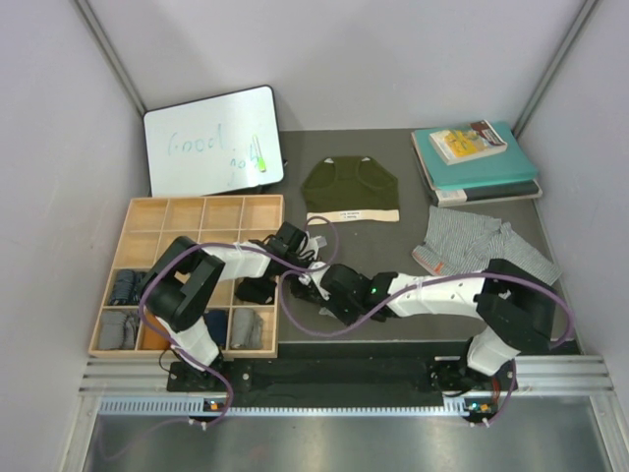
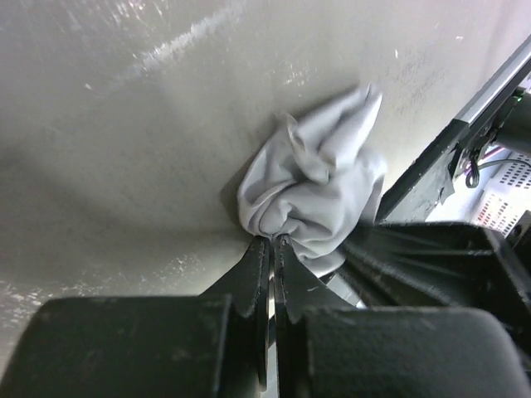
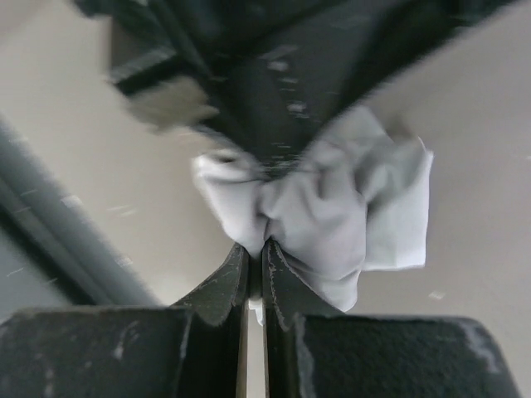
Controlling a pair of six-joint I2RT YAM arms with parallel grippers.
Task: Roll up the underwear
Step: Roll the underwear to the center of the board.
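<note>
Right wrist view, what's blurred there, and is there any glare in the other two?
Right wrist view: the left arm's fingers at top are smeared and soft, the plain light grey cloth garment sharper. Left wrist view: pale glare streaks on the grey table. Top external view: even light, soft shadows, everything sharp.

A whiteboard (image 1: 213, 140) with green writing is propped at the far left corner of the dark table (image 1: 364, 246). A wooden compartment tray (image 1: 201, 213) is set along the left edge. A stack of teal books (image 1: 482, 169) is placed at the far right corner, and a small yellow-covered book (image 1: 467, 141) is laid on top.
</note>
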